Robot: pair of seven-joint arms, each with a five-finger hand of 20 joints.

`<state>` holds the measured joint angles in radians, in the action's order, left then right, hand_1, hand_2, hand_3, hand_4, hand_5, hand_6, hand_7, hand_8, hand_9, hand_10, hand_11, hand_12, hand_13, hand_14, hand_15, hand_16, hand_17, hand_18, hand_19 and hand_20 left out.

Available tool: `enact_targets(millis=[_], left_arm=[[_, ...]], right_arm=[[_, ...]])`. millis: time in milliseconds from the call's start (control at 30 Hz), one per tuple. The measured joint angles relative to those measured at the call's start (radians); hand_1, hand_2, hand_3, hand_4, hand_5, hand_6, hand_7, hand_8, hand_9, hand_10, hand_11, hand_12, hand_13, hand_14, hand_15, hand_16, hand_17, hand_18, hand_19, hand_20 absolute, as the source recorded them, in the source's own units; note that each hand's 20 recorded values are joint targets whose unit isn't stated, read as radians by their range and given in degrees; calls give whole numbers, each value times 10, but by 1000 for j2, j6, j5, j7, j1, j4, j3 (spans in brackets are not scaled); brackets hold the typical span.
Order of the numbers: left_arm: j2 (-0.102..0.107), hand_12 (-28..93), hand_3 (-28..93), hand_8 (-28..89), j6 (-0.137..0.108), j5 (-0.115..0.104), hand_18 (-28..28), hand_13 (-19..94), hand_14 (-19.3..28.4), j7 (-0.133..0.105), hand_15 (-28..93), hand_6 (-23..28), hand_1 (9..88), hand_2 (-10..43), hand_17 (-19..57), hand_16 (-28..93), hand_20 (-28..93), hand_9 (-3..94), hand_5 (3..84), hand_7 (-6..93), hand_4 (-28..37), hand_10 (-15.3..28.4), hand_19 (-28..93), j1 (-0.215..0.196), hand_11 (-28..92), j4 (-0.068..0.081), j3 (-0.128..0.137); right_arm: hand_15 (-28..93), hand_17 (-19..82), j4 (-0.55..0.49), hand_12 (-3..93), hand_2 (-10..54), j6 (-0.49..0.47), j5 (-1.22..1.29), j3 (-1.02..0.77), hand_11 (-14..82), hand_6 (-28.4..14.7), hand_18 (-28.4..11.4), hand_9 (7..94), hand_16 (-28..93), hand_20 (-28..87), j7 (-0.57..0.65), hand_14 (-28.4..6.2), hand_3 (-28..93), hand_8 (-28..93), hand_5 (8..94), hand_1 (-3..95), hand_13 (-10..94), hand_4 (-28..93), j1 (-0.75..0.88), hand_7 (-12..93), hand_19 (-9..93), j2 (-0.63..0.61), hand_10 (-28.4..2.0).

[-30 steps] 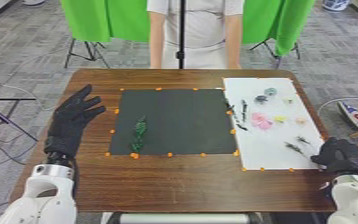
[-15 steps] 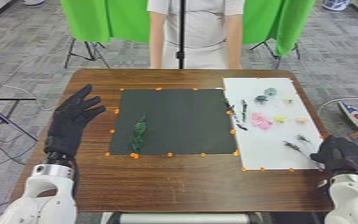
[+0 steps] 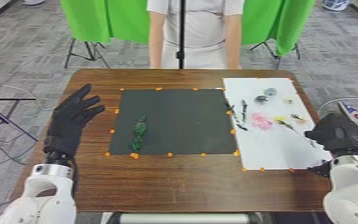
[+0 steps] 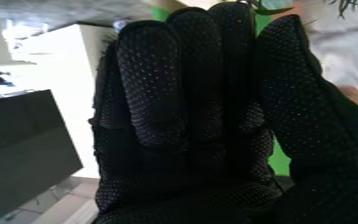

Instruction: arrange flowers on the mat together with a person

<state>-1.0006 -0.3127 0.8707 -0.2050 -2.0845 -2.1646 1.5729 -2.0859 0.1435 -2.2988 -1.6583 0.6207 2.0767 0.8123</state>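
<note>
My left hand (image 3: 69, 115) is open at the table's left, beside the dark mat (image 3: 184, 120). A green leafy sprig (image 3: 139, 134) lies on the mat's left part. At the right edge of the white sheet (image 3: 260, 155) is my right hand (image 3: 337, 134); thin dark-tipped sprigs (image 3: 286, 125) slant from it over the sheet. In the right wrist view, the thumb and fingers of my right hand (image 4: 193, 125) close together, with green leaves (image 4: 273, 9) at their tips. On the sheet lie a pink flower (image 3: 262, 121), a yellow flower (image 3: 280, 118) and blue-grey flowers (image 3: 270, 92).
Dark twigs (image 3: 243, 111) lie along the sheet's left side. Orange markers edge the mat and the sheet. A person stands behind the far edge of the wooden table (image 3: 184, 185), arms hanging down. A thin black pole rises in front of the person.
My right hand has moved up and away from the near edge, and the sprigs that lay beside it have come off the sheet with it. The left hand has kept still.
</note>
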Motion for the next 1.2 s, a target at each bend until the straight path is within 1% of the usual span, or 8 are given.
enact_targets(millis=[167, 300, 400, 500, 733, 967, 1033, 1200], left_arm=[[1, 94, 789, -76, -2, 0, 279, 272, 260, 0, 475, 70, 232, 69, -87, -78, 82, 356, 351, 97, -274, 182, 461, -8, 228, -4, 9], [5, 93, 788, -76, -7, 0, 279, 272, 260, -1, 474, 69, 233, 70, -87, -78, 82, 356, 350, 97, -273, 183, 462, -15, 228, -10, 11], [10, 93, 788, -77, -10, -1, 279, 272, 259, -3, 474, 69, 233, 70, -87, -78, 82, 356, 350, 97, -272, 183, 463, -16, 228, -11, 10], [16, 94, 788, -76, -17, -2, 279, 272, 259, -11, 474, 69, 233, 70, -87, -78, 82, 356, 350, 98, -273, 183, 462, -17, 229, -12, 9], [27, 93, 788, -77, -26, -4, 279, 273, 260, -32, 474, 70, 232, 70, -88, -78, 82, 356, 351, 98, -272, 182, 462, -28, 229, -15, 8], [30, 93, 788, -77, -30, -6, 279, 271, 259, -42, 474, 70, 232, 70, -87, -78, 82, 357, 351, 98, -272, 184, 462, -31, 228, -16, 5], [31, 93, 789, -77, -30, -6, 278, 273, 259, -42, 475, 70, 231, 70, -88, -78, 82, 357, 351, 98, -272, 184, 462, -31, 228, -16, 4], [35, 93, 788, -77, -32, -6, 278, 272, 259, -42, 474, 69, 232, 70, -87, -78, 82, 356, 351, 98, -272, 183, 461, -31, 228, -16, 2]], right_arm=[[579, 409, -12, 266, -95, -18, 37, 80, 300, 40, -171, 848, 194, 114, -27, -66, 656, 31, 849, 517, 772, -274, -107, 233, 848, -30, -94], [580, 409, 7, 264, -95, -31, 54, 242, 303, 40, -173, 850, 195, 112, -50, -67, 655, 34, 851, 516, 774, -270, -269, 230, 853, -49, -94], [581, 409, 32, 264, -95, -40, 54, 372, 305, 37, -175, 850, 196, 111, -67, -67, 656, 36, 853, 516, 775, -266, -399, 228, 855, -42, -96], [582, 408, 56, 263, -95, -66, 53, 475, 307, 37, -177, 850, 197, 110, -72, -69, 655, 39, 853, 516, 775, -262, -512, 226, 858, -11, -98], [584, 407, 142, 264, -95, -178, 41, 685, 308, 33, -180, 850, 197, 106, -59, -72, 654, 42, 855, 517, 774, -256, -728, 222, 861, 121, -100], [587, 405, 196, 257, -95, -235, 11, 825, 317, 29, -190, 854, 196, 102, -22, -76, 651, 43, 861, 516, 782, -250, -812, 217, 870, 235, -105], [592, 404, 208, 234, -95, -271, 1, 846, 338, 25, -196, 855, 198, 99, -4, -78, 649, 52, 866, 513, 787, -242, -816, 207, 878, 263, -108], [598, 400, 230, 225, -95, -369, -30, 891, 348, 16, -206, 860, 200, 98, 40, -83, 648, 57, 873, 511, 790, -233, -817, 204, 889, 312, -114]])
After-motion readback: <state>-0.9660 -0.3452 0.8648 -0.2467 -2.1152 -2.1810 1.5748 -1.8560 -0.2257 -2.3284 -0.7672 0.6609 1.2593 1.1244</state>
